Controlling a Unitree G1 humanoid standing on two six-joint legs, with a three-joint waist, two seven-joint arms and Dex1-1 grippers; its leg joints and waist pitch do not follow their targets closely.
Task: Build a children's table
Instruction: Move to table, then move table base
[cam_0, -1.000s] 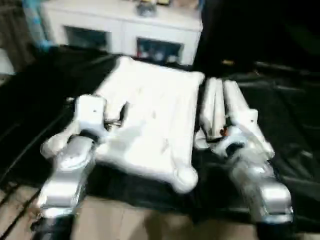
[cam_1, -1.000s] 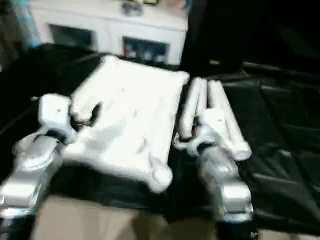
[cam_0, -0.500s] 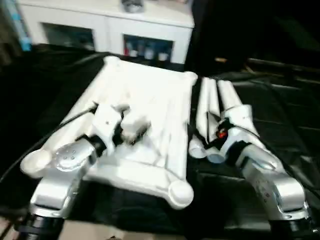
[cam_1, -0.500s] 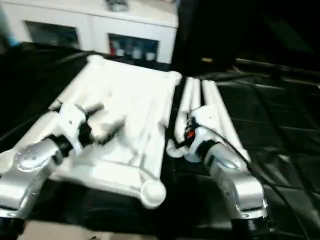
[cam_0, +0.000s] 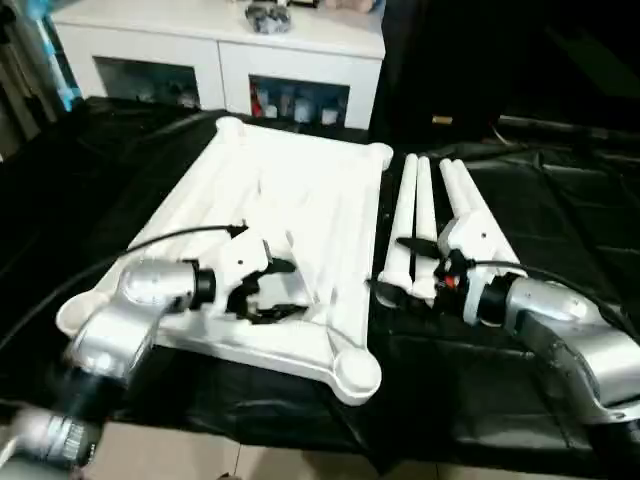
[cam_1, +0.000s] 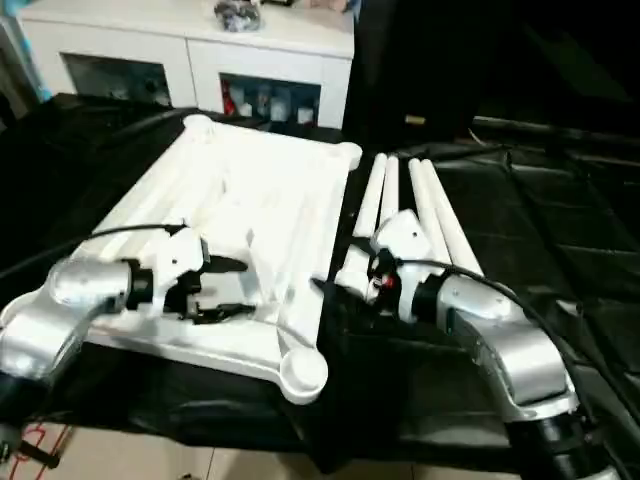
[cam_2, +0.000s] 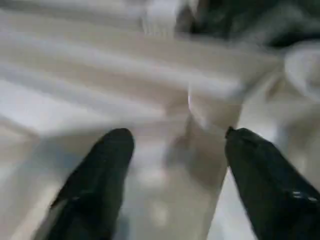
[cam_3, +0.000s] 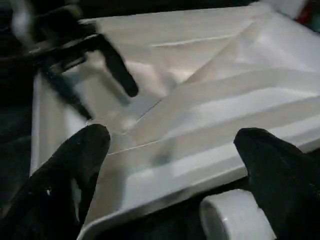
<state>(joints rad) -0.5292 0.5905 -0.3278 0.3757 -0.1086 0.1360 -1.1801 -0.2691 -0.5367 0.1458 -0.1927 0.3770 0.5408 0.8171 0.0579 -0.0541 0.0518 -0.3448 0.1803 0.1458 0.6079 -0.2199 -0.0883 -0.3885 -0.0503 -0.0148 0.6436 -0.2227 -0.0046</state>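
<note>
The tabletop (cam_0: 300, 230) lies ribbed side up at frame centre on the black-draped bench (cam_0: 560, 230). The four legs (cam_0: 432, 215) lie side by side just right of it. My left hand (cam_0: 268, 290) hovers over its near ribs, fingers apart, apparently empty. My right hand (cam_1: 335, 292) hovers over the near ends of the legs, fingers wide apart.

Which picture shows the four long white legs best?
The left eye view: all four legs lie side by side on the black cloth, right of the tabletop. The right eye view shows them too, partly behind the right gripper. The right wrist view catches one tube end.
</note>
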